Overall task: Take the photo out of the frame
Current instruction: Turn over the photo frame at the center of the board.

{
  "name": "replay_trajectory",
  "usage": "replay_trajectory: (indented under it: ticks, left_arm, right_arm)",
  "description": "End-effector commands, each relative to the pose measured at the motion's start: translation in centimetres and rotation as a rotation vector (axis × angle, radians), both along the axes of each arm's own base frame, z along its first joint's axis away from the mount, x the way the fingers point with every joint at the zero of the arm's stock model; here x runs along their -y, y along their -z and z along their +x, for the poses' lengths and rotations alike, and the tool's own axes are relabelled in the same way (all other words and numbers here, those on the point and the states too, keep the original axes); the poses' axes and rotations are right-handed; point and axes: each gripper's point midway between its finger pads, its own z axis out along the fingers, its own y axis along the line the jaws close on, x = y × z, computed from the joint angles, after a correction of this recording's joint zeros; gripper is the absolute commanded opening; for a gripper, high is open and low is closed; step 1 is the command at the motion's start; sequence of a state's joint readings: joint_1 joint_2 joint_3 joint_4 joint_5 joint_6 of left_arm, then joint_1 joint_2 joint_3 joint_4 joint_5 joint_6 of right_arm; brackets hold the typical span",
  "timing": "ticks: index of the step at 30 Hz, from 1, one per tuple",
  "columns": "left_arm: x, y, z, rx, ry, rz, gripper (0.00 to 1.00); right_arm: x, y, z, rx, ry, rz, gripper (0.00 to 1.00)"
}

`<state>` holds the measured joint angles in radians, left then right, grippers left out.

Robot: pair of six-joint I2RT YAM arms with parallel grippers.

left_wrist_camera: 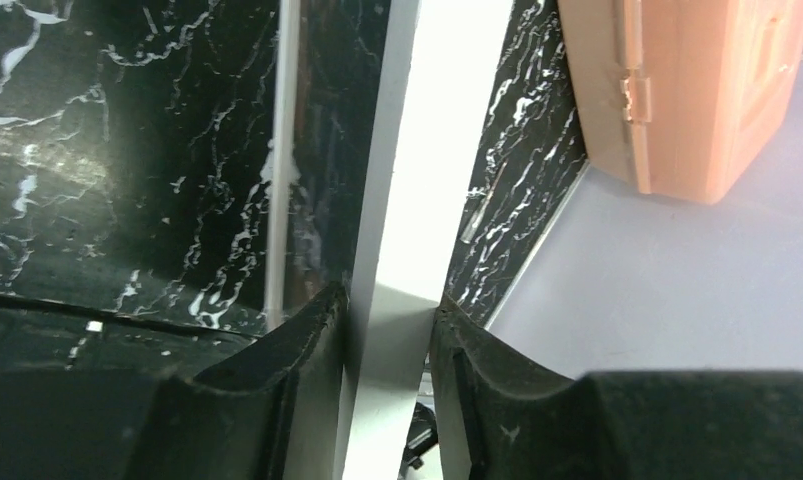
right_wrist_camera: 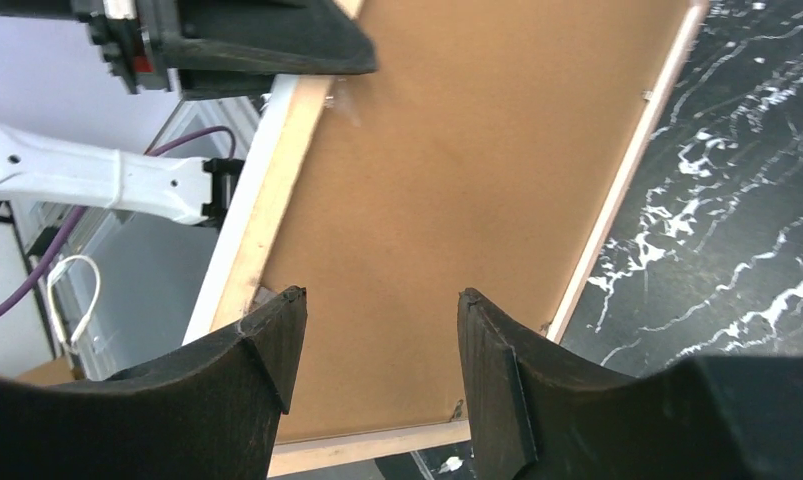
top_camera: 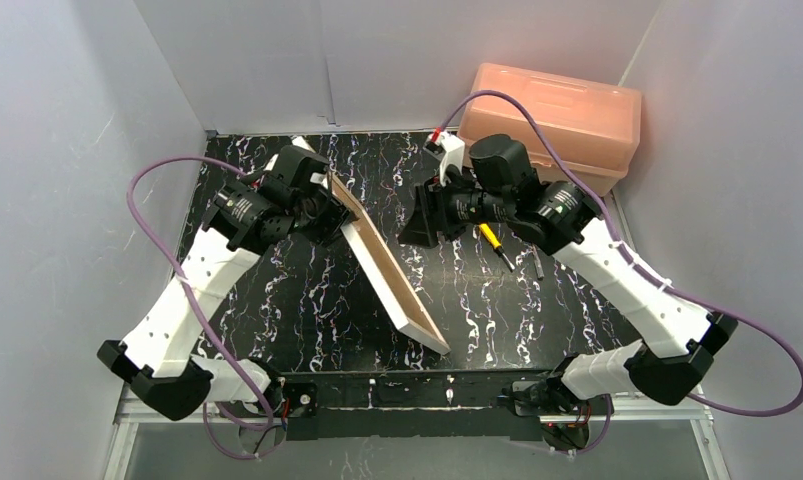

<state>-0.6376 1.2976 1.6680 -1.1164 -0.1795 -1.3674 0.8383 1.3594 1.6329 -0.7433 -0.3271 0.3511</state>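
Frame (top_camera: 392,270) stands on edge, tilted; stiff, light, front probably fragile. Left gripper (left_wrist_camera: 389,300) is clamped on the frame's upper white edge. Right gripper (right_wrist_camera: 377,300) gapes wide, empty, facing the frame's brown backing board (right_wrist_camera: 457,180). Photo unseen, likely behind that board; thin, bendy, best pinched at a corner. No readable writing.

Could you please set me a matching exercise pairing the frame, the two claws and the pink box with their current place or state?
1. frame
2. left claw
3. right claw
4. pink box

A. open, facing the brown backing board
B. in the far right corner
C. stood on its edge, tilted
D. shut on the frame's rim

Pairs: 1-C, 2-D, 3-A, 4-B.
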Motion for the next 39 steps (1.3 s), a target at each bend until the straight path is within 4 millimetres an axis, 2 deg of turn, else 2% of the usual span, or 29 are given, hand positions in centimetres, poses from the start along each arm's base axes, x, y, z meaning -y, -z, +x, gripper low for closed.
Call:
replay_trajectory:
  ticks: [1,5,9,14,15,20,23,26,29,33,39]
  left_arm:
    - [-1.8,0.0,-1.6,0.009,-0.026,0.003,0.23]
    - [-2.5,0.8,-2.7,-0.001,-0.018,0.003,0.1]
    - [-2.6,1.6,-3.7,0.009,0.024,-0.013,0.04]
    - [-1.7,2.8,-4.2,0.084,0.113,-0.086,0.03]
    - [-1.9,3.2,-4.5,0.086,0.119,-0.087,0.0]
    - [-3.2,4.8,-5.8,0.055,0.138,-0.056,0.0]
    - [-3.3,5.7,-6.3,0.02,0.181,-0.058,0.0]
    - [-0.9,6.7,-6.4,-0.047,0.298,-0.201,0.0]
    - [0.0,7.7,-5.8,-0.092,0.349,-0.284,0.0]
    - [-1.4,8.5,-4.8,-0.1,0.352,-0.228,0.0]
    - [-3.6,10.8,-3.1,-0.208,0.399,-0.12,0.0]
  right_arm:
    - [1.3,-2.2,1.3,0.109,0.118,0.063,0.64]
    - [2.2,-1.6,2.4,0.135,0.194,0.034,0.64]
    - [3.2,-0.4,3.6,0.143,0.277,-0.017,0.64]
    - [3.6,1.0,4.4,0.129,0.327,-0.06,0.64]
    - [3.6,1.1,4.4,0.126,0.328,-0.063,0.64]
    - [3.7,1.5,4.7,0.127,0.342,-0.076,0.64]
    - [3.7,1.8,4.9,0.127,0.344,-0.088,0.64]
    - [3.4,2.8,5.0,0.108,0.335,-0.112,0.64]
    - [2.9,3.9,4.9,0.078,0.307,-0.139,0.64]
    - [2.7,5.0,5.0,0.058,0.304,-0.167,0.64]
    - [2.8,6.2,5.7,0.033,0.321,-0.192,0.64]
